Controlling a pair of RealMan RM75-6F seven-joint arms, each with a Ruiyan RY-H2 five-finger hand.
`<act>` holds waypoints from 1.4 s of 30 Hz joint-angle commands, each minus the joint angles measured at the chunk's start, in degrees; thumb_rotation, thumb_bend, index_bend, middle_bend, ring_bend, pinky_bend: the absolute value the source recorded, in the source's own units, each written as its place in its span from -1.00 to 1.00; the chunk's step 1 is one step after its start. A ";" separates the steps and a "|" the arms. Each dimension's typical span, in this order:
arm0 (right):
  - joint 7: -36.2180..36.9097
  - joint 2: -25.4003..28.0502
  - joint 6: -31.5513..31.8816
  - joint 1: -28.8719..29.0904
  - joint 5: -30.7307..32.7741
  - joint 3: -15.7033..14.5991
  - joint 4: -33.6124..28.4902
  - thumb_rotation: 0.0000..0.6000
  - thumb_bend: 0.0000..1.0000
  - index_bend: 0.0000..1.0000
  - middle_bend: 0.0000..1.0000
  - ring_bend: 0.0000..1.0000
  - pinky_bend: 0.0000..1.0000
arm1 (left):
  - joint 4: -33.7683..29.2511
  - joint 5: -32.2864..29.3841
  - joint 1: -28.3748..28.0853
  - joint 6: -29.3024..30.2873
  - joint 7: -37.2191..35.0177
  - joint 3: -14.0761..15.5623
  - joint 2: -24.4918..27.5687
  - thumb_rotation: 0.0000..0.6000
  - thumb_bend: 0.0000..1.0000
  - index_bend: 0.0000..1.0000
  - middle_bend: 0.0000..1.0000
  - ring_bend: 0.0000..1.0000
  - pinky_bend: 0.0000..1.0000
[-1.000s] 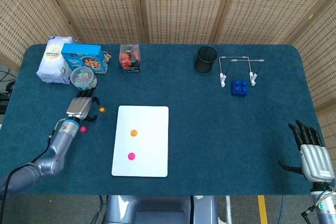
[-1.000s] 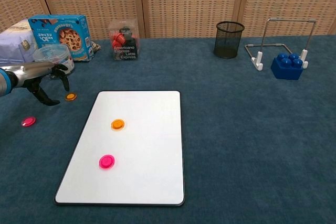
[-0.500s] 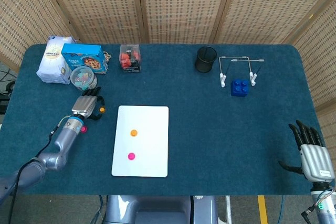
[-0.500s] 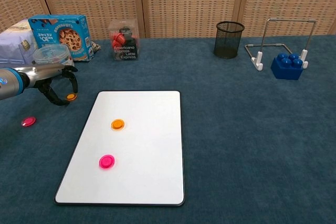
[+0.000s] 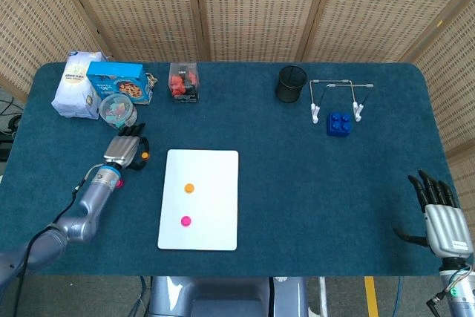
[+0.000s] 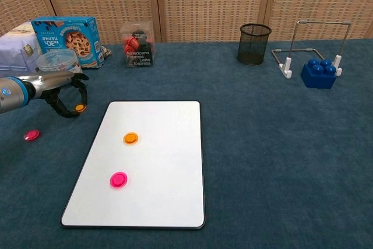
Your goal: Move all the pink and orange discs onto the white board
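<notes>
Here, a white board (image 6: 143,161) lies flat on a dark blue counter (image 6: 280,161), and it serves as the landmark for everything else. On the board sit two discs: an orange disc (image 6: 131,138) toward the middle and a pink disc (image 6: 119,179) nearer the front edge.

Off the board, just beyond its far left corner, a second orange disc (image 6: 79,108) rests on the counter. The robot's left hand (image 6: 65,94) is over this disc, its dark fingers (image 6: 82,90) curled down in an arch around it. Whether the fingers actually touch or pinch the disc cannot be told from either view. Further left of the board, a second pink disc (image 6: 31,134) lies alone on the counter, apart from the hand.

The right hand (image 5: 443,222) shows only in the head view, well to the right of the board near the counter's front edge. Its fingers (image 5: 428,187) are spread apart and hold nothing.

Behind the board, along the back of the counter, stand a blue snack box (image 6: 65,38), a clear round tub (image 6: 57,61) in front of it, a pale bag (image 5: 74,85) at the far left, and a clear box of red items (image 6: 137,44). To the board's far right are a black mesh cup (image 6: 254,44), a wire stand (image 6: 312,45) and a blue brick (image 6: 318,73).
</notes>
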 commanded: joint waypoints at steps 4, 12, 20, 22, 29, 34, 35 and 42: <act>0.30 0.10 -0.08 0.01 -0.02 -0.02 -0.04 1.00 -1.00 -1.00 -1.00 -1.00 -1.00 | -8.46 1.36 0.59 4.13 1.25 -1.10 4.52 1.00 -0.27 0.15 -1.00 -1.00 -1.00; 0.71 0.22 -0.15 0.03 -0.18 -0.09 0.02 1.00 -1.00 -1.00 -1.00 -1.00 -1.00 | -26.53 5.17 0.69 10.02 5.60 -1.33 10.79 1.00 -0.28 0.15 -1.00 -1.00 -1.00; 0.98 0.28 -0.16 0.02 -0.28 -0.14 0.14 1.00 -1.00 -1.00 -1.00 -1.00 -1.00 | -37.37 6.07 -0.30 11.84 11.78 0.17 11.80 1.00 -0.29 0.15 -1.00 -1.00 -1.00; 1.09 0.31 -0.19 0.02 -0.31 -0.16 0.17 1.00 -1.00 -1.00 -1.00 -1.00 -1.00 | -38.18 5.51 -0.69 11.77 13.00 0.46 11.28 1.00 -0.29 0.15 -1.00 -1.00 -1.00; 1.32 0.39 -0.28 0.05 -0.43 -0.23 0.25 1.00 -1.00 -1.00 -1.00 -1.00 -1.00 | -36.51 1.75 -2.25 11.12 16.48 0.92 7.86 1.00 -0.29 0.15 -1.00 -1.00 -1.00; 1.42 0.47 -0.47 0.10 -0.35 -0.26 0.26 1.00 -1.00 -1.00 -1.00 -1.00 -1.00 | -33.99 -0.62 -3.23 10.10 17.05 0.92 5.59 1.00 -0.29 0.15 -1.00 -1.00 -1.00; 1.44 0.48 -0.51 0.11 -0.34 -0.26 0.25 1.00 -1.00 -1.00 -1.00 -1.00 -1.00 | -33.57 -0.91 -3.38 9.72 16.50 0.79 5.18 1.00 -0.29 0.15 -1.00 -1.00 -1.00; 1.48 0.49 -0.46 0.11 -0.35 -0.25 0.25 1.00 -1.00 -1.00 -1.00 -1.00 -1.00 | -30.55 -1.01 -4.41 8.01 15.10 1.22 2.66 1.00 -0.31 0.15 -1.00 -1.00 -1.00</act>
